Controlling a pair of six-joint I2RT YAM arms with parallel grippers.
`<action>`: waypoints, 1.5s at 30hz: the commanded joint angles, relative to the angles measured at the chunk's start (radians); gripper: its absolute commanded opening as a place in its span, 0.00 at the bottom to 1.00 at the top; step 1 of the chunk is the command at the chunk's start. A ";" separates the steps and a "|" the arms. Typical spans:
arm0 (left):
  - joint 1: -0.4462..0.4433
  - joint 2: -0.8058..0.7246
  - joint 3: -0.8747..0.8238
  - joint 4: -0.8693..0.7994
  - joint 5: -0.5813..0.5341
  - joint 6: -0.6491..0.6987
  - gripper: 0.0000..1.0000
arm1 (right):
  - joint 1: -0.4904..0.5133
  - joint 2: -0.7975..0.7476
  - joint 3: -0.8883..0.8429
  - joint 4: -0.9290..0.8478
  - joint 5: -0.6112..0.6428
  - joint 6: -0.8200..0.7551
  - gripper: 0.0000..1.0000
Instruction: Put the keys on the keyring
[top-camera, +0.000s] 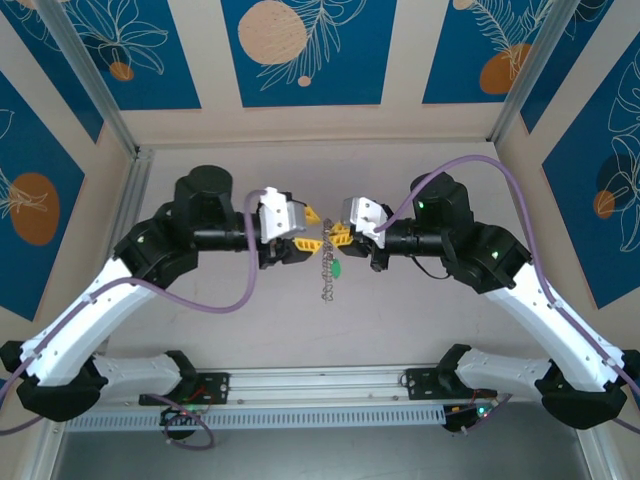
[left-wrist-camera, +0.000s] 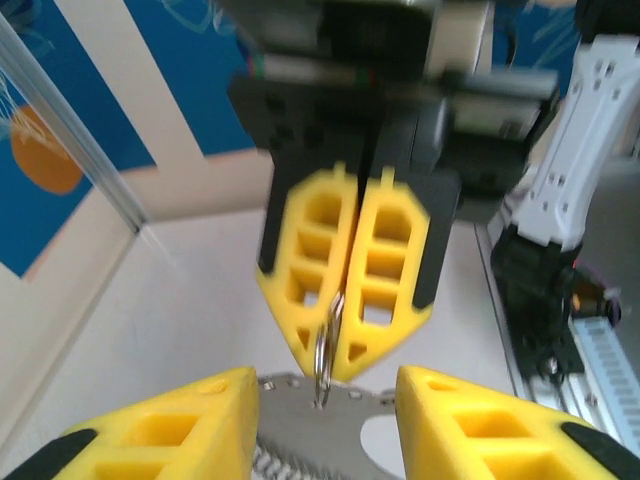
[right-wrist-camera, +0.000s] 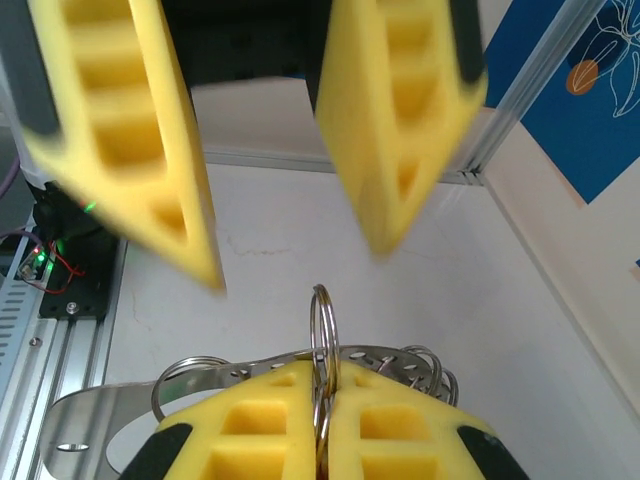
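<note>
Left jaws are seen parted at centre frame, facing the closed right jaws, in which the keyring (top-camera: 327, 278) is pinched, its chain hung above the surface (top-camera: 400, 330). A green key (top-camera: 336, 268) appears already threaded; whether the red key is cannot be told.

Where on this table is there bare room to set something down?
Bare tabletop lies between the keyring and the front rail, and along the back wall. It is crowded in the middle, where the left gripper and right gripper nearly meet.

Right claw (right-wrist-camera: 322, 378) clamped on keyring (right-wrist-camera: 321, 325); left claw (right-wrist-camera: 297, 258) spread opposite
</note>
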 joint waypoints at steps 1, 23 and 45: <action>-0.028 0.028 0.034 -0.100 -0.088 0.062 0.40 | 0.028 0.012 0.045 -0.027 0.046 -0.041 0.00; -0.044 0.062 0.069 -0.106 -0.108 0.046 0.10 | 0.068 0.017 0.029 -0.046 0.087 -0.092 0.00; -0.020 0.071 0.095 -0.016 -0.005 -0.069 0.00 | 0.065 -0.090 -0.121 0.075 0.145 -0.044 0.23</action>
